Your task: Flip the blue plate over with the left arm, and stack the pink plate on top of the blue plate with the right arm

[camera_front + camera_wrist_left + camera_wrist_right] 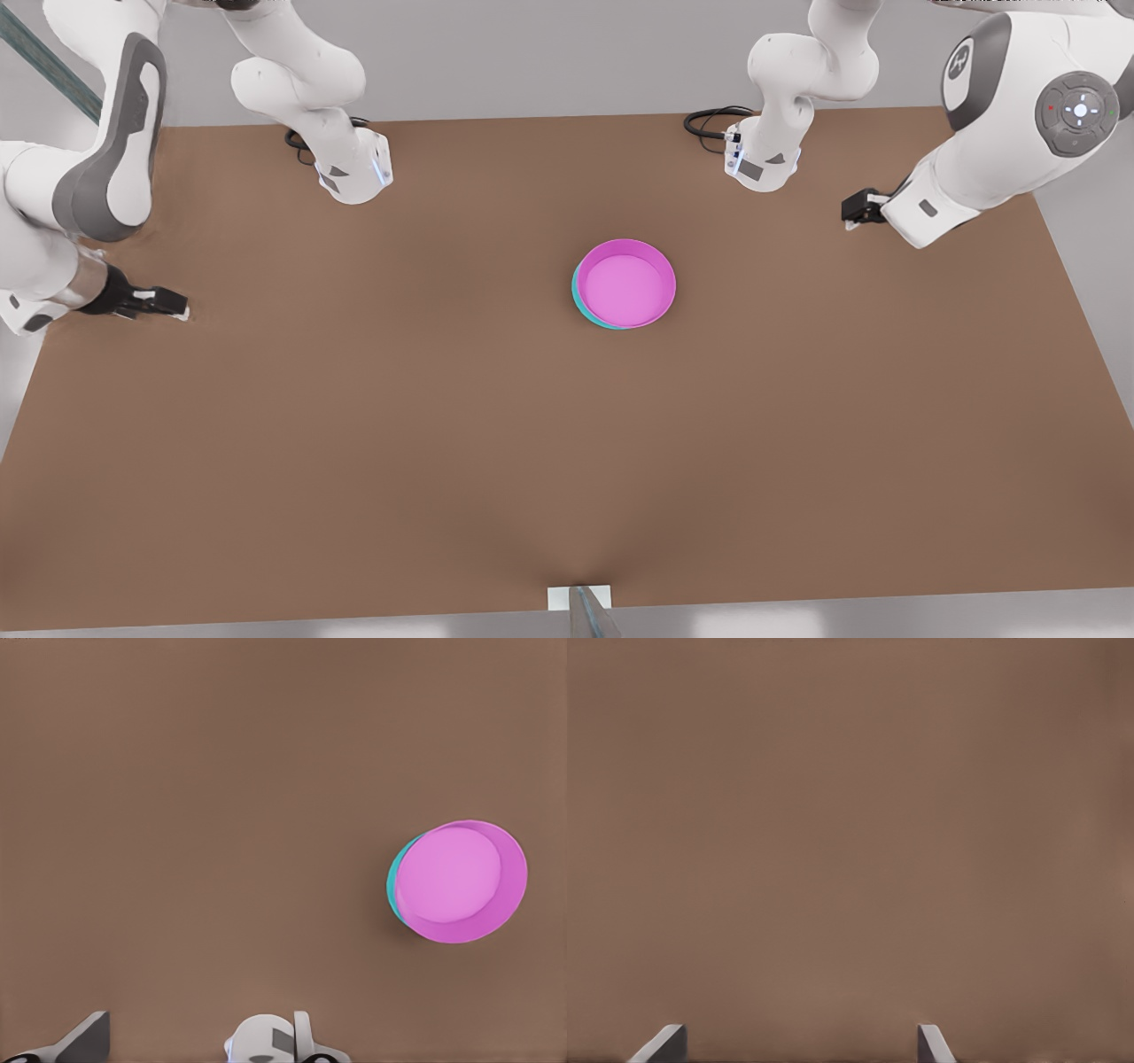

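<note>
The brown desk (354,443) takes up almost the whole front view, with a grey floor around its edges. The bases of the two white arms stand along its far side.

Near the middle of the desk, a little toward the front view's right, the pink plate (625,283) sits on the blue plate (580,303) with its open side up. The two are not exactly centred. Of the blue plate only a thin crescent shows, on the front view's left side of the pink one. I cannot tell if the blue plate lies upside down, because the pink plate covers it. Judging from this, the stacking looks already done.

The right hand (173,306) hangs low over the desk at the front view's left edge, well apart from the plates. In the right wrist view its fingertips (666,1043) stand wide apart over bare desk, so it is released and holds nothing. The left hand (858,211) waits near the front view's right edge, also well apart from the plates. I cannot tell if it is released or clenched.

Both plates look like plain plastic, so I judge them light, stiff and rather smooth. The raised rim is the best place to take hold, with one finger inside and one outside. A smooth rim may slip in a loose grip, and a push from the side could slide the pink plate off the blue one.
</note>
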